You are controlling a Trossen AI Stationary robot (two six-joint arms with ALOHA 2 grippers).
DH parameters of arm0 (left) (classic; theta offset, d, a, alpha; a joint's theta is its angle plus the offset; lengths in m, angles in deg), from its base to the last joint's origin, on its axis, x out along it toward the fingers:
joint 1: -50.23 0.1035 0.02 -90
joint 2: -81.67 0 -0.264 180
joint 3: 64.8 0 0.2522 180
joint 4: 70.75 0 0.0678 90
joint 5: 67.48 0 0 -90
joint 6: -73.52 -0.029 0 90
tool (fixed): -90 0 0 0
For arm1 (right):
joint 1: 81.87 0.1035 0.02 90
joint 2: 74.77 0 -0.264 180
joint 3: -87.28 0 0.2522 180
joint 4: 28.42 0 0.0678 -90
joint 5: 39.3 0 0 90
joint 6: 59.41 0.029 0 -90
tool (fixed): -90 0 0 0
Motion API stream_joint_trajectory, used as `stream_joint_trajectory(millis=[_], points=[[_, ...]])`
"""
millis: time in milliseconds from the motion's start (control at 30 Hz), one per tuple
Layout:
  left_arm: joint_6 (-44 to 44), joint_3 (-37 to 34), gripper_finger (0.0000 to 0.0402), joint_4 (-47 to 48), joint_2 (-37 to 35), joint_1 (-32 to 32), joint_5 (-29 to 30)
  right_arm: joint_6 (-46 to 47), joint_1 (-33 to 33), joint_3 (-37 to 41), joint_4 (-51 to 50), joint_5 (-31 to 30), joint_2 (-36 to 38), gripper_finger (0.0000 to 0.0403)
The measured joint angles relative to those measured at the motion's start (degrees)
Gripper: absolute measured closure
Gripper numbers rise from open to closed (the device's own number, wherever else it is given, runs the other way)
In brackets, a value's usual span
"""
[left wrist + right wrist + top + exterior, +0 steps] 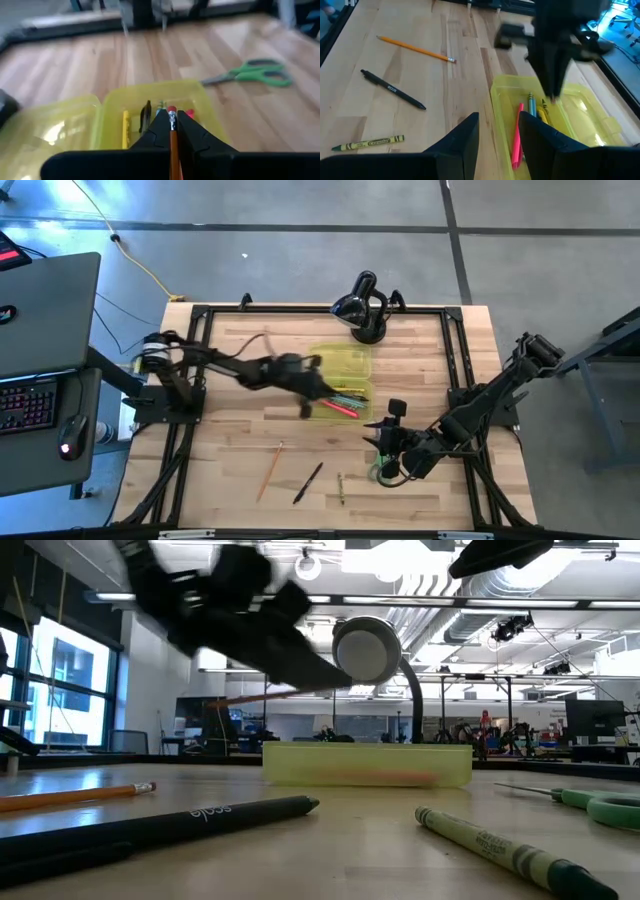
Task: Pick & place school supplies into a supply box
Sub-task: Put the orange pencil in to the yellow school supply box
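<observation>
Pencil, orange with a pink eraser tip, sits pinched between the two dark fingers of my left claw, its eraser end poking out over the supply box. That yellow-green box lies open on the wooden table, and I hang just above its near compartment, where a pink pen, a yellow one, a black one and a teal one already rest side by side. Beyond the box, the green-handled scissors lie flat on the wood. My right claw waits high beside the box with its jaws spread and empty. Farther from the box lie a second orange pencil, a black pen and a green crayon.
</observation>
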Motion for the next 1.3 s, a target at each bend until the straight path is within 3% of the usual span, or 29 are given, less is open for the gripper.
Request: stream_joint_trajectory(millis=[67,200,400,700,1000,1100,1300], points=[[-0.28,6.03,0.0362,6.18,3.39,0.00,-0.97,0.25,-0.01,0.00,0.17,0.00,0.00,0.0285],[-0.48,14.89,0.0361,6.90,11.11,0.00,-4.68,0.38,-0.01,0.00,0.98,0.02,0.00,0.0285],[0.00,21.07,0.0360,7.06,19.76,0.00,-4.96,1.87,0.16,0.00,1.13,2.11,0.00,0.0285],[4.55,22.08,0.0360,5.89,21.55,0.00,-1.93,0.55,0.16,0.00,0.80,2.82,0.00,0.0285],[4.76,22.12,0.0358,1.72,21.55,0.00,-2.82,0.26,0.12,0.00,0.80,2.73,0.00,0.0285],[4.75,22.12,0.0339,1.95,21.55,0.00,-3.29,0.35,0.12,0.00,0.80,2.80,0.00,0.0285],[4.68,22.12,0.0261,1.80,21.55,0.00,-3.39,0.39,0.12,0.00,0.80,2.82,0.00,0.0285]])
